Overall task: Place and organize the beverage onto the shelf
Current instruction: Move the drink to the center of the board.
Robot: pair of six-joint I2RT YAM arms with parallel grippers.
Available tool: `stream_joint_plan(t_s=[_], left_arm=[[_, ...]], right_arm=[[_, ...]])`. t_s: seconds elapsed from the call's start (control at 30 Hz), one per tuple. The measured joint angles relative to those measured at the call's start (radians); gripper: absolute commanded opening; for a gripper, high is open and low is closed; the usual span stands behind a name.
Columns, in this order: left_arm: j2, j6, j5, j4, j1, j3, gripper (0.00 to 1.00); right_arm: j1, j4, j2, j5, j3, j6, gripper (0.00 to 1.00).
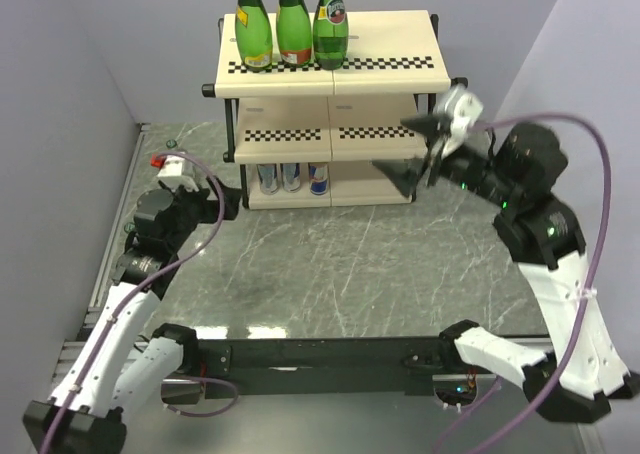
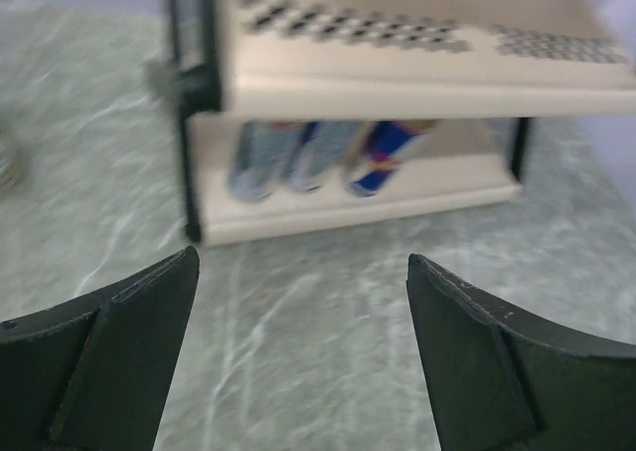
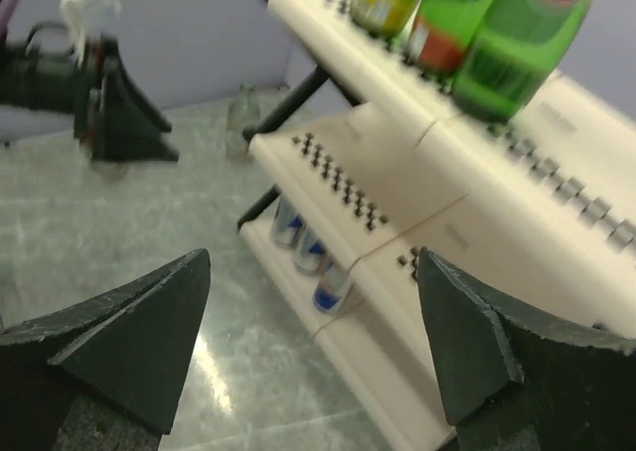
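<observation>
1. Grippers. The left gripper [image 2: 300, 272] has its black fingers spread wide with nothing between them. It sits well above the table and faces the lowest tier of the rack. The right gripper [image 3: 313, 272] is also spread wide and holds nothing. It hangs higher, just beside the rack's right end at about top-tier level. Both stand apart from the rack, which suggests neither arm is carrying or setting down a drink at this moment.

2. Work surface. The grey-green marbled table top [image 1: 350, 264] is glossy and flat, so a can or bottle set on it should stand steadily. A loose clear glass bottle shows on it in these views.

3. Task object. The three-tier rack of cream boards with checkered front strips on a black tube frame [image 1: 390, 39] stands at the far side of the table. Three slim metal cans [image 1: 291, 177] stand side by side at the left of its bottom tier. Three green glass bottles [image 1: 293, 29] stand upright in a row at the left of the top board (grouping by type, which probably leaves the right-hand space free).

4. Room. Plain pale lilac walls [image 1: 80, 74] close in the left, the rear and the right.
</observation>
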State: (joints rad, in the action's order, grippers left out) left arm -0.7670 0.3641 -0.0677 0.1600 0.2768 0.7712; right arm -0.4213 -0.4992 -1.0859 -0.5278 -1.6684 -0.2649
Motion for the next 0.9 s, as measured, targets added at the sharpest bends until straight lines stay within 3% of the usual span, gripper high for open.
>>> stream_joint_plan(t_s=[0.2, 0.37, 0.57, 0.9], left_arm=[[-0.027, 0.03, -0.067, -0.006, -0.258, -0.074, 0.86], [-0.168, 0.051, -0.064, -0.037, -0.407, -0.033, 0.83], [-0.37, 0.035, 0.012, -0.079, -0.46, 0.047, 0.8], [-0.671, -0.14, 0.094, -0.24, -0.469, 0.227, 0.73]], right_arm=[[0.007, -0.045, 0.186, -0.057, 0.345, -0.077, 0.87], [0.011, 0.005, 0.241, -0.127, 0.614, -0.089, 0.86], [0.012, 0.05, 0.213, -0.18, 0.742, -0.09, 0.86], [0.011, 0.095, 0.256, -0.235, 0.761, -0.094, 0.86]])
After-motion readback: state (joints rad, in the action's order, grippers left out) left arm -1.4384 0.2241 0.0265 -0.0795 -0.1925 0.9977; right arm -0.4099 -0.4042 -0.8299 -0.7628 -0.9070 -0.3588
